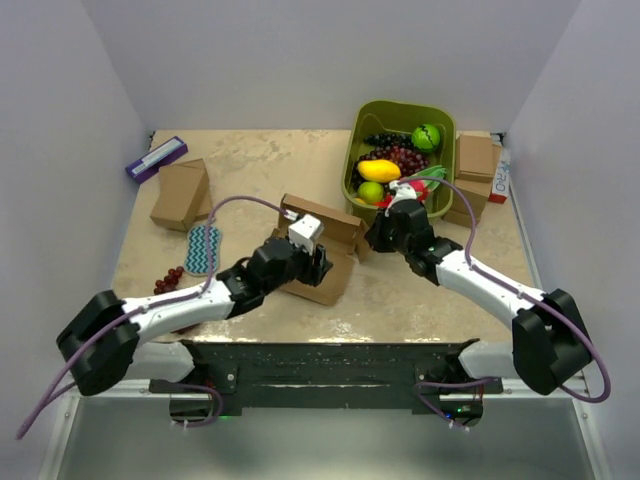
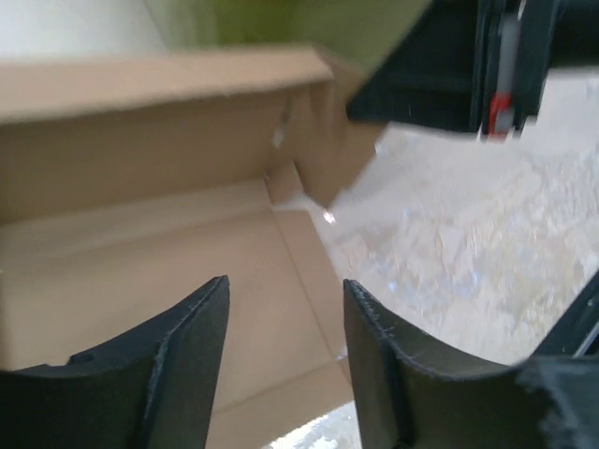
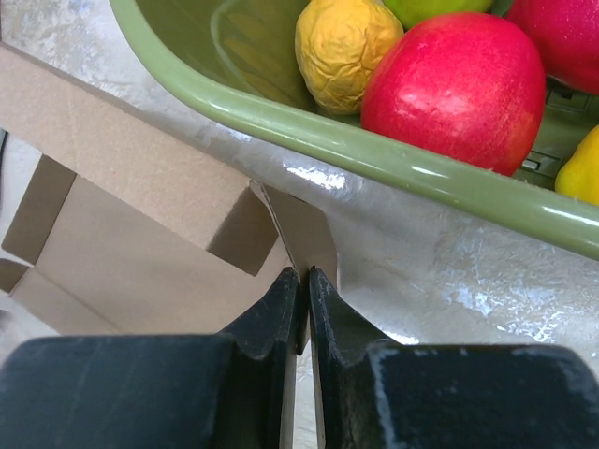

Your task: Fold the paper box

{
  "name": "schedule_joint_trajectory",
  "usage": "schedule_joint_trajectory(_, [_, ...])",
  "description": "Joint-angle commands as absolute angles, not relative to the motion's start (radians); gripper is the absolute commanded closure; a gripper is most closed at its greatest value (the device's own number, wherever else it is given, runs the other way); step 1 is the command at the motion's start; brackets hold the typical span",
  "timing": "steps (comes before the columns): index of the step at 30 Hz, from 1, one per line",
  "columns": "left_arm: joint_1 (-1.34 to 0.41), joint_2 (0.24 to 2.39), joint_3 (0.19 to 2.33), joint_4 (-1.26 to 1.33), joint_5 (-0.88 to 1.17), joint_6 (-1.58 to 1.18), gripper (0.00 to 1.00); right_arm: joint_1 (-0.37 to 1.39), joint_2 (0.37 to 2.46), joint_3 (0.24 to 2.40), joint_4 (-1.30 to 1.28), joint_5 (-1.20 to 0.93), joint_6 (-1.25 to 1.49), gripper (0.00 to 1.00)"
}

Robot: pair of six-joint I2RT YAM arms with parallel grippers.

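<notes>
- White walls close in a mottled beige counter on three sides; both arms reach in from the near edge.
- The right pincer is closed almost completely, its two black fingers pinching the thin edge of a small corner flap of the paper box.
- The left pincer stands partly open with nothing between its fingers; it hangs over the inner floor of the paper box, near the raised back wall.
- The paper box lies mid-counter between the two arms, open on top, with its back wall upright and its right corner just beside the green bin.
- In the right wrist view, the bin holds a wrinkled yellow fruit touching a red apple, with a second yellow piece at the frame's right edge.
- From above, the same bin also holds a bright green ball-shaped fruit at the far end, dark grapes in the middle, and a pale green fruit at the near end.
- Small brown boxes are stacked just right of the bin.
- Another small brown carton sits well to the left, with a purple packet behind it.
- A teal zigzag-patterned item and a bunch of red grapes lie near the left arm.
</notes>
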State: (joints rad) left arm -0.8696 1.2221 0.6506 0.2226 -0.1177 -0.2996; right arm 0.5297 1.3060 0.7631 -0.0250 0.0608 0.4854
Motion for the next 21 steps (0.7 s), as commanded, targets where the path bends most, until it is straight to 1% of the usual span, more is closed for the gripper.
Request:
schedule_joint_trajectory(1, [-0.894, 1.316, 0.575, 0.452, -0.043, -0.409, 0.46, 0.532, 1.316, 0.828, -0.049, 0.075, 0.463, 0.89])
schedule_joint_trajectory(7, [-0.897, 1.465, 0.470, 0.633, 0.015, -0.449, 0.49, 0.534, 1.333, 0.844, -0.052, 0.069, 0.465, 0.89])
schedule_joint_trajectory(11, [-0.903, 1.589, 0.442, 0.742, 0.052, -0.459, 0.50, 0.532, 1.353, 0.859, -0.055, 0.058, 0.469, 0.90])
schedule_joint_trajectory(21, [-0.907, 1.744, 0.419, 0.833, 0.083, -0.466, 0.50, 0.532, 1.370, 0.903, -0.069, 0.032, 0.486, 0.90])
